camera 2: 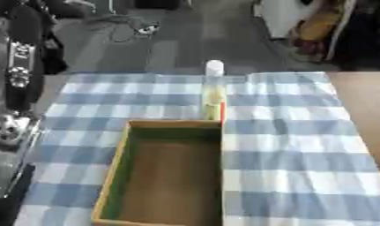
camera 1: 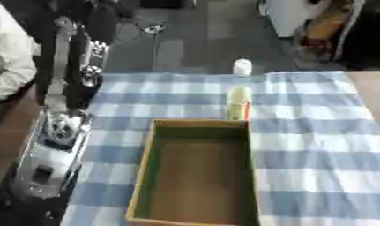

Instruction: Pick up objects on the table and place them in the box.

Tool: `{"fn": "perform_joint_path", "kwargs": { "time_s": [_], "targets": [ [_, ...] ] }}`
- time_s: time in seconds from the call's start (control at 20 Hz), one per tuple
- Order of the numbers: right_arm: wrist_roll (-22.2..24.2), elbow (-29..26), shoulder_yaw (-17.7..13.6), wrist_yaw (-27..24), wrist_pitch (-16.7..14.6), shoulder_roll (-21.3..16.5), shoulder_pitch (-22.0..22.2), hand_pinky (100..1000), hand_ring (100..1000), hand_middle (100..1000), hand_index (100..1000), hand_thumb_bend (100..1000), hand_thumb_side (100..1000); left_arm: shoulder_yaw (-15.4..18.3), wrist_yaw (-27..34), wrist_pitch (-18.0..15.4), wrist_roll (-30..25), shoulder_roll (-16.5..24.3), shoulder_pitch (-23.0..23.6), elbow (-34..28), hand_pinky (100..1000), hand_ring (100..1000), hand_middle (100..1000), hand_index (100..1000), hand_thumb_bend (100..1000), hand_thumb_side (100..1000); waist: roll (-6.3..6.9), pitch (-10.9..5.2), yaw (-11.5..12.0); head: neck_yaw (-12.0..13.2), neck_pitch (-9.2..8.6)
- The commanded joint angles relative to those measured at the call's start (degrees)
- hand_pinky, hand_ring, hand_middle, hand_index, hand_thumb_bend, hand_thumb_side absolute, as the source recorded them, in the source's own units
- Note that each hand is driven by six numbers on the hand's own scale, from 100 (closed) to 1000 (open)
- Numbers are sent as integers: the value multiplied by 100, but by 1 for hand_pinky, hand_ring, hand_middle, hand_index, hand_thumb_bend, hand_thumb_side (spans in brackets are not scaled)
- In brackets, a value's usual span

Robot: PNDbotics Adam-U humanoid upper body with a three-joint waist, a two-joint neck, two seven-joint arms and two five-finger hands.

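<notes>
Now the box (camera 1: 194,174) sits open on the desk (camera 1: 316,145), a bottle (camera 1: 238,102) just beyond its 12 o'clock rim, bare checked cloth toward 3 o'clock; only the left hand shows.

Blue-and-white checked cloth (camera 1: 316,132), brown open box (camera 1: 196,172) with greenish inner walls, pale yellow bottle (camera 1: 238,102) with white cap, grey floor (camera 1: 192,39)

Open brown box (camera 1: 194,176) on checked cloth; yellowish bottle (camera 1: 238,102) upright, touching far rim, its cap white.
</notes>
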Motion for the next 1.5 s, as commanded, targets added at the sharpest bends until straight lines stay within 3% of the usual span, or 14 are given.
{"fn": "perform_joint_path", "kwargs": {
  "time_s": [0.05,0.65,0.9,1.05,1.2,1.25,1.3,1.5],
  "targets": [
    [-35,-91,-49,-37,0,-72,-49,506,499,544,686,100,878,62,16,-10,0,78,-52,-95,687,573,782,838,470,916,-20,-65,13,27,-31],
    [-33,-91,-46,-34,9,-73,-45,505,497,542,685,100,879,64,7,-3,8,76,-53,-95,686,572,781,838,473,917,-21,-65,22,22,-32],
    [108,-91,10,-22,12,-99,2,508,490,539,697,100,942,78,4,3,22,66,-48,-95,686,572,781,838,473,917,-29,-89,116,16,-110],
    [402,-91,61,4,257,-309,6,521,495,549,713,100,981,72,8,11,22,72,-9,-95,686,572,780,838,474,917,-63,-147,163,-57,-118],
    [791,-89,124,51,593,-631,-115,540,517,580,752,246,1000,50,16,14,-1,93,24,-95,686,573,780,838,474,918,-102,-206,199,-151,-94],
    [960,-65,151,102,725,-755,-194,535,513,573,745,225,1000,46,19,14,-6,101,37,-95,686,573,780,838,474,917,-112,-222,210,-160,-83],
    [1101,-42,172,147,834,-838,-258,566,531,605,782,323,1000,43,21,15,-10,107,48,-95,686,572,780,838,474,918,-119,-232,218,-169,-75],
    [1573,386,305,345,1098,-1116,-599,633,566,633,813,387,1000,23,34,32,-38,118,91,-95,685,570,780,838,475,918,-151,-257,244,-232,7]
  ]
}}
